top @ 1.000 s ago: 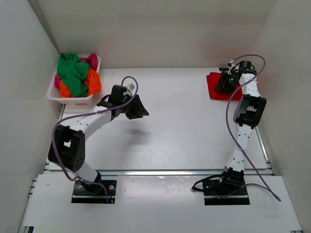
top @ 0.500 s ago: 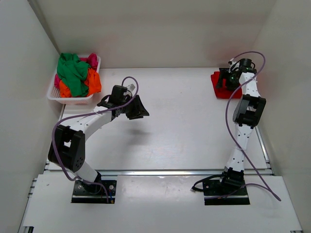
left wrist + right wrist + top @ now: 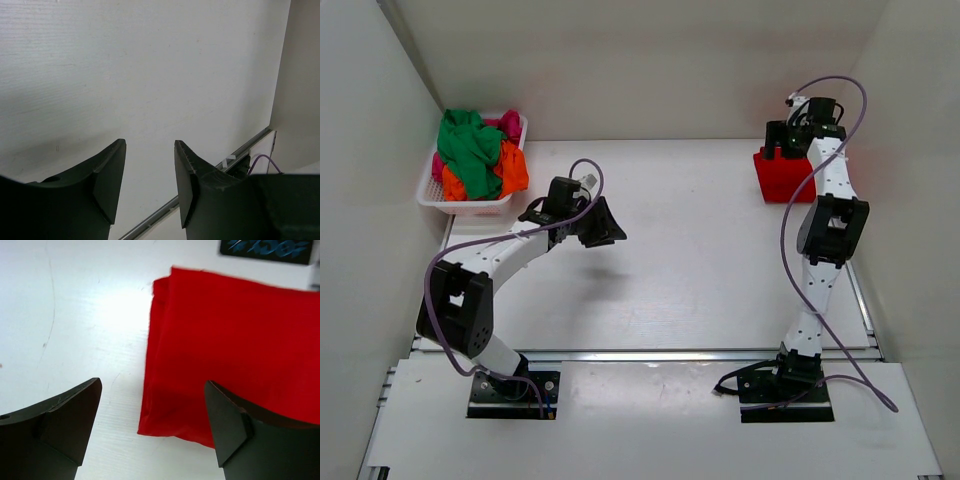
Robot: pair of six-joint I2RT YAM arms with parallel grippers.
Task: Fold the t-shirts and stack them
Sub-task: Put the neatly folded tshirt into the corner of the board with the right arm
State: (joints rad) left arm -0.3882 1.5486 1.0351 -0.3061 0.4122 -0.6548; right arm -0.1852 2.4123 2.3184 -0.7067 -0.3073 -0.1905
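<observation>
Table [image 3: 700, 260] white, walls [image 3: 650, 70] white; left gripper [image 3: 149, 165], right gripper [image 3: 152, 386] agape; red t-shirt [image 3: 240, 340] folded.

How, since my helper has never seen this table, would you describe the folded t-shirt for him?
Go to the table's far right corner, below the right gripper. The red t-shirt lies there folded flat; the other t-shirts sit crumpled in the basket.

Bright, even overhead light; soft shadows; right wrist view blurry.
</observation>
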